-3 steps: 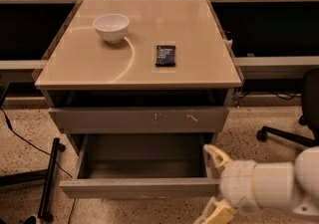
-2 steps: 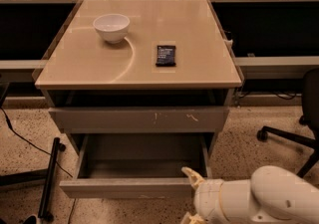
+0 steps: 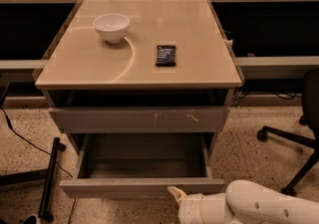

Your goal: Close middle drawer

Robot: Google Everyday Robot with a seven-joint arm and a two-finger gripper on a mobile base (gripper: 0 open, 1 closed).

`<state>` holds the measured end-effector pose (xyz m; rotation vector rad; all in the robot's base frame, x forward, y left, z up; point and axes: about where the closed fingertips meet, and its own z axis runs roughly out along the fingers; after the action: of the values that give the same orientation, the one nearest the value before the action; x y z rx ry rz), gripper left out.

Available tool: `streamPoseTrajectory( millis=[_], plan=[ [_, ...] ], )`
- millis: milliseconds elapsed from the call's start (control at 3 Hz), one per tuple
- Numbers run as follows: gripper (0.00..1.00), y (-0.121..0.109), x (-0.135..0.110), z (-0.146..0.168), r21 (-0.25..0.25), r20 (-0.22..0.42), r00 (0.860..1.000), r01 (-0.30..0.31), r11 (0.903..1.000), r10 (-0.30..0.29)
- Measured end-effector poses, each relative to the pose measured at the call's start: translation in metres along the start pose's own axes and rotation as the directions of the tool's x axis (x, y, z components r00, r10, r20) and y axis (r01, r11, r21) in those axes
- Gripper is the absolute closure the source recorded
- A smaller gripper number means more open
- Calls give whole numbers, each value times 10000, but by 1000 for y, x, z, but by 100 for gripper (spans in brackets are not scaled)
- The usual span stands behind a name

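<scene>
My one camera sits high, facing forward and down over the surface (image 3: pixel 99 63) into the open middle drawer (image 3: pixel 142 187). It is near enough that the two fill most of the view, with floor (image 3: pixel 244 133) at either side. My tool (image 3: pixel 179 199) shows at the bottom edge, just in front of the drawer's front, with my arm (image 3: pixel 259 205) in the lower right corner.

White arm (image 3: pixel 259 208) low at bottom right, lying sideways, gripper (image 3: pixel 177 197) pointing left
</scene>
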<state>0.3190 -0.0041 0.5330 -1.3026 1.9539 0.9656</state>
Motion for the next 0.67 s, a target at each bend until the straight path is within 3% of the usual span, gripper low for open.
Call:
streamPoseTrajectory(
  millis=[333,667],
  plan=[
    [18,0,0,0,-3,2,10000,-2,10000,2],
    [42,0,0,0,-4,2,10000,-2,10000,2]
  ],
)
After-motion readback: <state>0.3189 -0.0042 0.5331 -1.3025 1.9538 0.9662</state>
